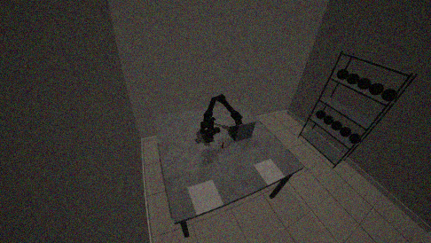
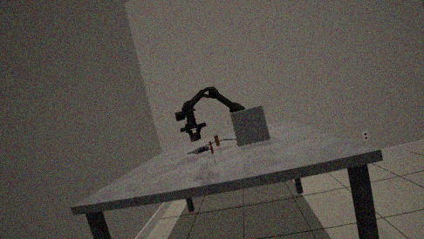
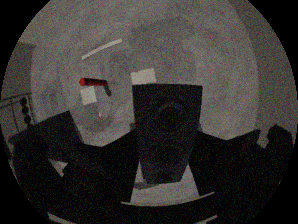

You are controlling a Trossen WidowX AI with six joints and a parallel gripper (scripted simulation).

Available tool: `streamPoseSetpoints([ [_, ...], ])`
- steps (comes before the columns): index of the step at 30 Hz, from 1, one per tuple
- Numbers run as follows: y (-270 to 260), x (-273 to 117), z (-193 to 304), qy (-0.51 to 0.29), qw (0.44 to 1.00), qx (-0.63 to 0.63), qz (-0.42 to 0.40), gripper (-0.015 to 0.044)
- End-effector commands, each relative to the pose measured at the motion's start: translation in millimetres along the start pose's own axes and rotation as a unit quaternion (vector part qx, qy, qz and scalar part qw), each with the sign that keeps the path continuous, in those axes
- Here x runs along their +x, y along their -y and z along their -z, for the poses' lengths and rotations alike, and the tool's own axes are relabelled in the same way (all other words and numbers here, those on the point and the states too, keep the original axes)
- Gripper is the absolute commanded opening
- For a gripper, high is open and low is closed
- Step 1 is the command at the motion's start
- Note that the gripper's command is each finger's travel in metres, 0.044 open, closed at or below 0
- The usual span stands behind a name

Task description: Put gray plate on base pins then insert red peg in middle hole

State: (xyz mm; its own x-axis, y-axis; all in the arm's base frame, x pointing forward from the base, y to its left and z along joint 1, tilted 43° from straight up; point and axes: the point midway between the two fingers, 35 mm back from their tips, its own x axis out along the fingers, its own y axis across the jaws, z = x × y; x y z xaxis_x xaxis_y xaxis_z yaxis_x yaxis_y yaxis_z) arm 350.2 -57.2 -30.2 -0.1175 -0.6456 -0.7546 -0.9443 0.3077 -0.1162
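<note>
My gripper point(image 1: 207, 137) point(image 2: 194, 133) point(image 3: 161, 128) is shut on the plate point(image 2: 195, 138) point(image 3: 167, 137), which looks nearly black in this dim light. In the wrist view the plate fills the space between the fingers, and round outlines show faintly on it. In the exterior view it hangs above the table. The red peg point(image 1: 223, 145) point(image 2: 211, 147) point(image 3: 94, 81) stands upright on the table, to the right of the gripper in the top and exterior views and at the upper left in the wrist view. The base and its pins cannot be made out clearly; the plate and darkness may hide them.
An orange block point(image 2: 216, 139) stands just behind the red peg. A gray upright panel point(image 1: 246, 131) point(image 2: 250, 126) stands by the arm's foot. Two pale sheets point(image 1: 205, 196) point(image 1: 269, 171) lie toward the table's front edge. A rack with dark balls point(image 1: 364, 83) stands off to the right.
</note>
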Motion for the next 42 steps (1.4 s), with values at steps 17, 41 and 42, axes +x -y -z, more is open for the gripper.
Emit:
streamPoseSetpoints([
  [17,6,27,59,-0.008,0.998,-0.07,0.003,0.0],
  [41,4,43,94,-0.017,0.994,-0.108,0.001,0.0],
  [42,4,43,94,-0.017,0.994,-0.108,0.001,0.0],
])
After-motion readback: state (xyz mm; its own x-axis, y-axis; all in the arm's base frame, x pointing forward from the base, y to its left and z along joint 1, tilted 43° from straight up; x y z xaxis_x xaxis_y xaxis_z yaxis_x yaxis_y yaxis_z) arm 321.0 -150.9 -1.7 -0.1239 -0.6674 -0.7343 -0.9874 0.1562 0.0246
